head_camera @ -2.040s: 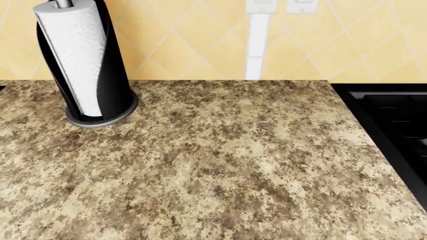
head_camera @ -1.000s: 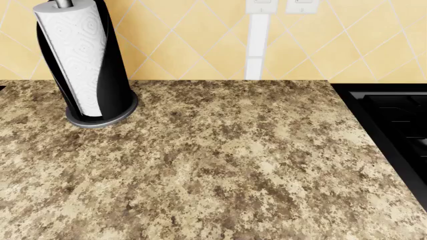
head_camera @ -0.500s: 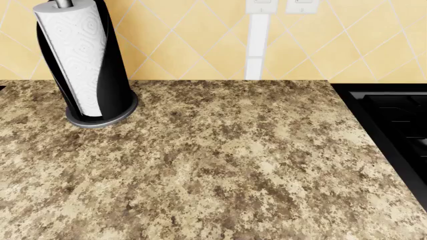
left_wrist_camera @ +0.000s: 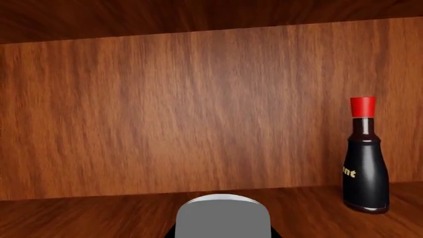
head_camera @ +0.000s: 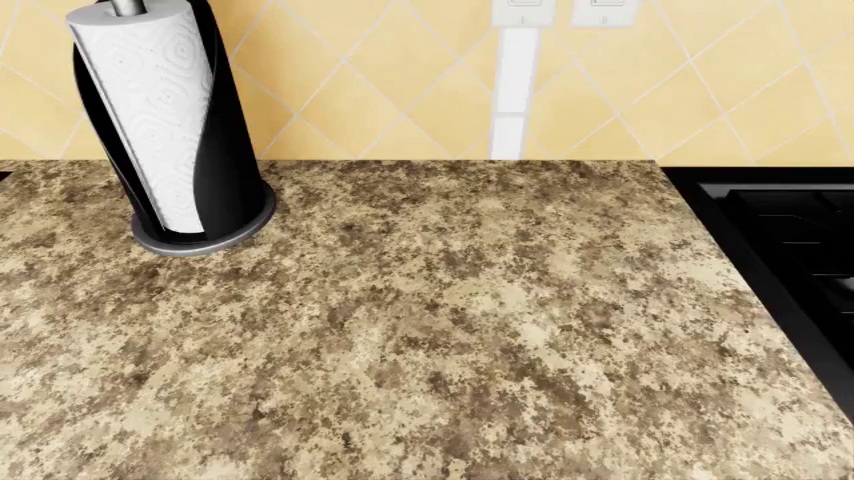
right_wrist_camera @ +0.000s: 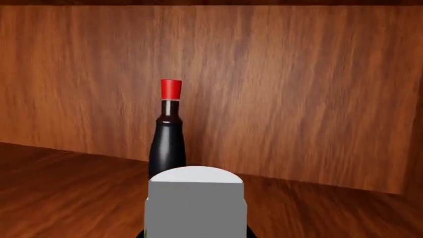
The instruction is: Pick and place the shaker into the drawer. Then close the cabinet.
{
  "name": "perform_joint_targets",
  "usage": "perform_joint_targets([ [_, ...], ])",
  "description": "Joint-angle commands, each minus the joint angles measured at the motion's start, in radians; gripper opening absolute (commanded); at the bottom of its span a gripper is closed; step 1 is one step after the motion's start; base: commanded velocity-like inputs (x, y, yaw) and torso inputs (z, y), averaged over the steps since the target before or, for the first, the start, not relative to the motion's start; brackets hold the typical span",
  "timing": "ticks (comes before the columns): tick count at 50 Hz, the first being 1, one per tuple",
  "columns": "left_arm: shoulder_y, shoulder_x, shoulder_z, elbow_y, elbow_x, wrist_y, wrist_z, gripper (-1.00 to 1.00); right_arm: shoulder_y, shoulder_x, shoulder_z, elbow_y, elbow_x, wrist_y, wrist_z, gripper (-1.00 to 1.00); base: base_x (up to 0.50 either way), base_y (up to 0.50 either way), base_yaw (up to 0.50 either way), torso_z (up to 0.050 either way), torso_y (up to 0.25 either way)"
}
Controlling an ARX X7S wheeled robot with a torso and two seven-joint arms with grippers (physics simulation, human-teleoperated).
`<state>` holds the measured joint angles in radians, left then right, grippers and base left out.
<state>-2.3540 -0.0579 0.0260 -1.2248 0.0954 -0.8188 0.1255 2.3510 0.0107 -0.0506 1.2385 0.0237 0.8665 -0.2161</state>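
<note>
Of the left gripper I only see a grey block point(left_wrist_camera: 223, 218) low in its own camera, and of the right gripper just a grey block point(right_wrist_camera: 195, 201) too. No fingers show, so I cannot tell if either gripper is wide or closed, or if it has hold of anything. Both arms look into a box of red-brown wood point(left_wrist_camera: 165, 114) with a wood floor point(right_wrist_camera: 66, 173). I think this is the drawer, but I cannot be sure. A dark bottle point(right_wrist_camera: 167, 144) with a red cap stands upright on that floor, close in front of the right block and off to one side of the left one point(left_wrist_camera: 365, 163). I cannot tell if this bottle is the shaker. No other thing like a shaker shows anywhere. Up top, the head sees only the counter point(head_camera: 467, 330), a paper towel roll point(head_camera: 154, 110) in its black stand, and the edge of a black stove point(head_camera: 801, 230). No arm shows there. So what could go wrong? The right arm could bump the tall, thin bottle and tip it over, as it is so near. The drawer could also be pushed shut on an arm that is inside. And the head cannot see in here, so a bad move is easy to miss.
</note>
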Motion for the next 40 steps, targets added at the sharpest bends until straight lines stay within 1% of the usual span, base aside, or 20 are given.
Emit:
perform_joint_targets([
  [1,-0.002,-0.006,-0.008,0.033,-0.017,-0.004,-0.011,-1.00,0.005,0.001,-0.032,-0.072,-0.043,-0.164,-0.045,-1.00,0.00,0.00,0.00,0.000,0.000],
  [3,-0.002,-0.004,-0.007,0.037,-0.015,0.005,-0.008,-1.00,0.005,0.003,-0.038,-0.083,-0.062,-0.209,-0.039,-1.00,0.00,0.00,0.00,0.000,0.000],
  [8,-0.002,0.012,-0.006,0.082,-0.006,0.034,0.004,-1.00,0.005,0.002,-0.046,-0.103,-0.108,-0.252,-0.031,-1.00,0.00,0.00,0.00,0.000,0.000],
  [13,-0.002,0.030,-0.011,0.123,-0.007,0.066,0.013,-1.00,0.005,0.001,-0.020,-0.132,-0.132,-0.306,0.016,-1.00,0.00,0.00,0.00,0.000,0.000],
  [19,-0.002,0.032,-0.012,0.133,-0.012,0.079,0.013,-1.00,0.005,0.001,-0.001,-0.153,-0.133,-0.327,0.014,-1.00,0.00,0.00,0.00,0.000,0.000],
  [28,-0.002,0.025,-0.014,0.127,-0.016,0.082,0.012,-1.00,0.005,-0.001,-0.011,-0.145,-0.125,-0.341,0.017,-1.00,0.00,0.00,0.00,0.000,0.000],
  [40,-0.002,0.026,-0.012,0.127,-0.016,0.066,0.019,-1.00,0.004,0.001,-0.028,-0.149,-0.115,-0.341,0.008,-1.00,-0.47,0.00,0.00,0.000,0.001],
])
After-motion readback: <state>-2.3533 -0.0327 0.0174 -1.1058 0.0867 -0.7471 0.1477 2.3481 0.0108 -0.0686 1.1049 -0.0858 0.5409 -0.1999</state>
